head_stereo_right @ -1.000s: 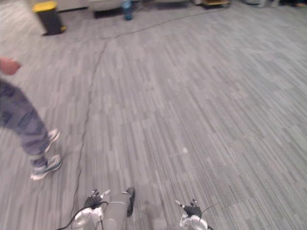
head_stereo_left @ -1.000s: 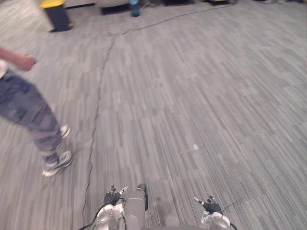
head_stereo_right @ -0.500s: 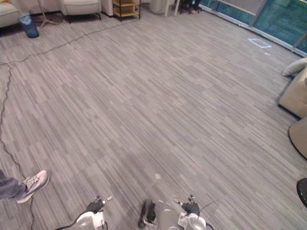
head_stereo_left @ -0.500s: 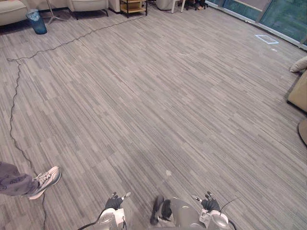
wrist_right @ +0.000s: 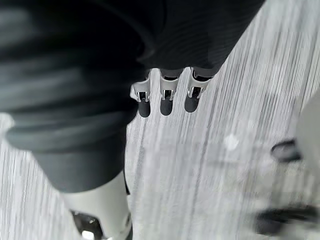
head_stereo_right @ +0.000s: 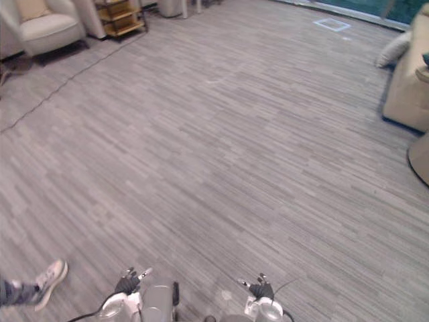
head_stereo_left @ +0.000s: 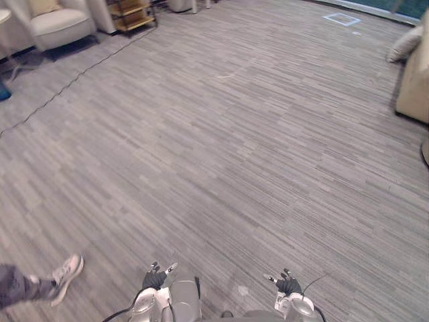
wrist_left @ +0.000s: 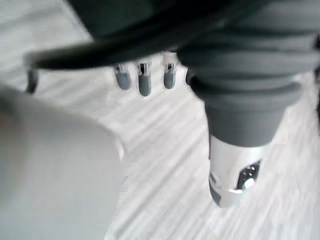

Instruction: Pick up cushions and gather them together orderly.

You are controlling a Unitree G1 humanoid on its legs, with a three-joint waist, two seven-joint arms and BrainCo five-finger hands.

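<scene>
Down at the near edge of the grey plank-patterned floor (head_stereo_left: 221, 154), the left hand (head_stereo_left: 155, 276) and the right hand (head_stereo_left: 288, 285) hang low and well apart, each of them empty; in the left wrist view the left hand's fingers (wrist_left: 144, 82) point down at a slant over bare floor, relaxed, holding nothing; in the right wrist view the right hand's fingers (wrist_right: 166, 100) hang the same way, straight and side by side, with nothing between them and the floor; neither hand touches anything. A small white speck (head_stereo_left: 242, 290) lies on the floor between the two hands, nearer the right one; at the near left edge a person's pale shoe (head_stereo_left: 67, 270) rests on the floor, with a trouser leg (head_stereo_left: 17, 292) in dark patterned cloth behind it. The pale cushion (head_stereo_left: 405, 43) is well apart from both hands, up in the far right corner of the floor, just beside the far end of a beige sofa (head_stereo_left: 415, 84); whether it lies on the floor or leans on the sofa cannot be told; a round beige piece (head_stereo_right: 421, 157) sits at the right edge, nearer than the sofa. In the far left corner stands a pale armchair (head_stereo_left: 59, 21) with a tan cushion (head_stereo_right: 30, 8) against its back; a wooden shelf unit (head_stereo_left: 134, 12) stands just beside it; a thin dark cable (head_stereo_left: 74, 79) runs over the floor from near the shelf unit towards the left edge; a white square (head_stereo_left: 342, 19) is marked on the floor at the far edge.
</scene>
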